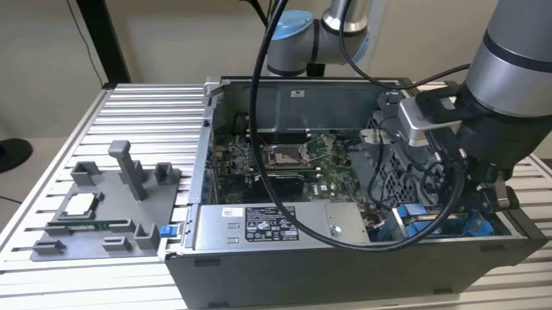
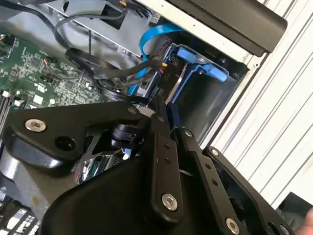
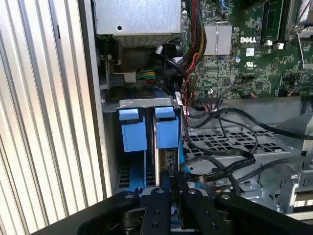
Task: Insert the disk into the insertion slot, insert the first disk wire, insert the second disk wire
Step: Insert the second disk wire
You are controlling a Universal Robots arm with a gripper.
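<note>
The disk [image 3: 167,147] stands in the insertion slot [image 3: 146,104], the blue tab of its frame [image 3: 167,131] beside a second blue tab [image 3: 133,131]. In the second wrist view the blue frame [image 2: 198,62] sits in the case's corner, with a black plug [image 2: 164,73] at its edge. My gripper [image 3: 175,172] [image 2: 160,105] is right at that edge, its black fingers [image 2: 164,156] pressed together on the end of a black disk wire [image 2: 122,95]. In the exterior view the gripper [image 1: 472,219] reaches down into the case's front corner on the exterior view's right, by the blue rails [image 1: 412,216].
Black cables [image 3: 220,156] loop over the perforated cage [image 3: 230,139] beside the slot. A blue flat cable [image 2: 149,36] curves above the plug. The power-supply box [image 1: 276,226], the motherboard [image 1: 285,161] and the case wall hem the gripper in. A grey fixture [image 1: 103,213] lies on the slatted table.
</note>
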